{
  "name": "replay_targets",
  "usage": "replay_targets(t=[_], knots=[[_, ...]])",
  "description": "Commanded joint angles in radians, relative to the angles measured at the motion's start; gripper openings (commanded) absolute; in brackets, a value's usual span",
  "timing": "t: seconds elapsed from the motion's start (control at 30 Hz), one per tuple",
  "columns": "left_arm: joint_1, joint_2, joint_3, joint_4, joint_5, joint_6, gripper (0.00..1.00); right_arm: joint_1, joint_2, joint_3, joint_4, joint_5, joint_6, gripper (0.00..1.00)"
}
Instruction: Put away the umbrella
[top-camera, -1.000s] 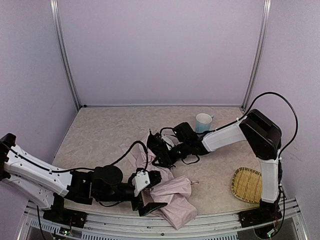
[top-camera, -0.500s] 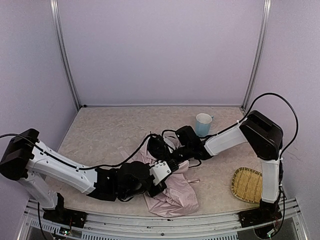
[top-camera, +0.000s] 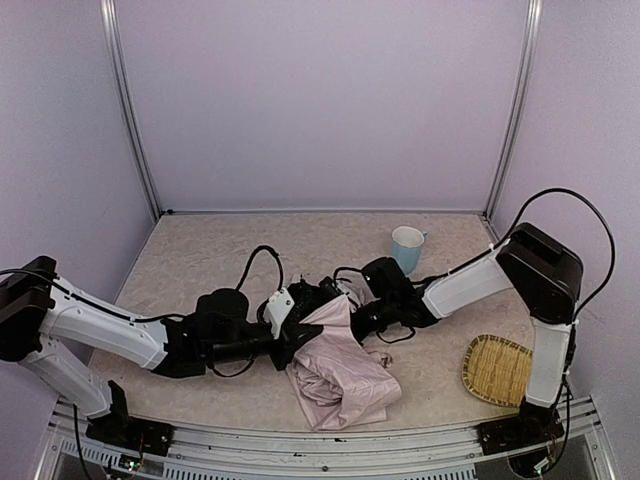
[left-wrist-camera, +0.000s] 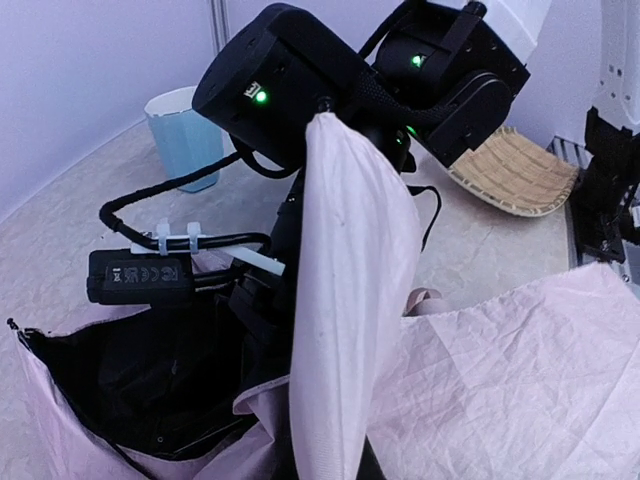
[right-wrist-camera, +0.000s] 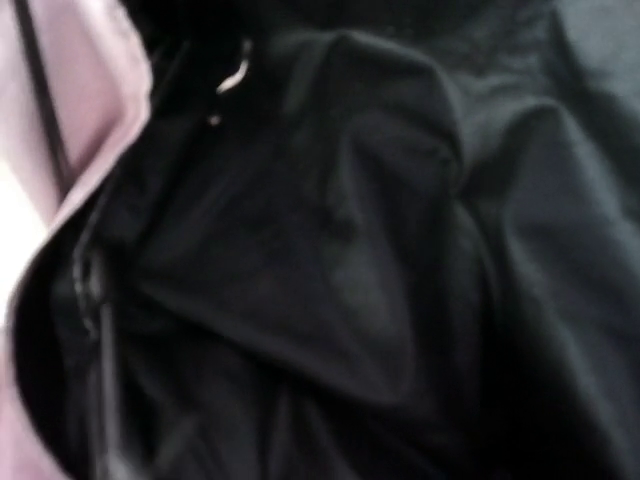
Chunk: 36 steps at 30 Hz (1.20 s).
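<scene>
Left claw (top-camera: 298, 345) clamped on a pink umbrella (top-camera: 340, 380) fold mid-frame, right claw (top-camera: 352, 312) buried in lining (right-wrist-camera: 330, 260), width unreadable; cloth likely light, limp, slippery, so better grab the stiff shaft.

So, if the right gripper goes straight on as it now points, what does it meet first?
The umbrella: its black lining fills the right wrist view, very close, though depth is unclear.

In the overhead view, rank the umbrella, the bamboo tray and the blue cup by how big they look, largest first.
1. umbrella: clearly the largest, its pink fabric bunched mid-table.
2. tray: mid-sized.
3. cup: smallest, though it sits farther back, which shrinks it a little.
</scene>
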Motion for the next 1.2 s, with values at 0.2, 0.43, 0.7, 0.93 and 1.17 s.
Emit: replay_targets(t=[0.2, 0.43, 0.7, 0.93, 1.17], knots=[[0.079, -0.180, -0.228, 0.086, 0.203, -0.066, 0.00, -0.011, -0.351, -0.132, -0.181, 0.064, 0.019, 0.86], [0.152, -0.200, -0.263, 0.109, 0.276, -0.072, 0.00, 0.031, -0.688, -0.219, -0.311, 0.338, -0.177, 0.84], [0.218, -0.161, -0.258, 0.149, 0.368, -0.098, 0.00, 0.444, -0.808, -0.337, -0.231, 0.530, -0.638, 0.86], [0.226, -0.140, -0.249, 0.140, 0.390, -0.103, 0.00, 0.598, -0.523, -0.254, -0.293, 0.827, -0.821, 0.91], [0.233, -0.147, -0.236, 0.107, 0.390, -0.102, 0.03, 0.605, -0.460, -0.191, -0.223, 0.847, -0.811, 0.28]])
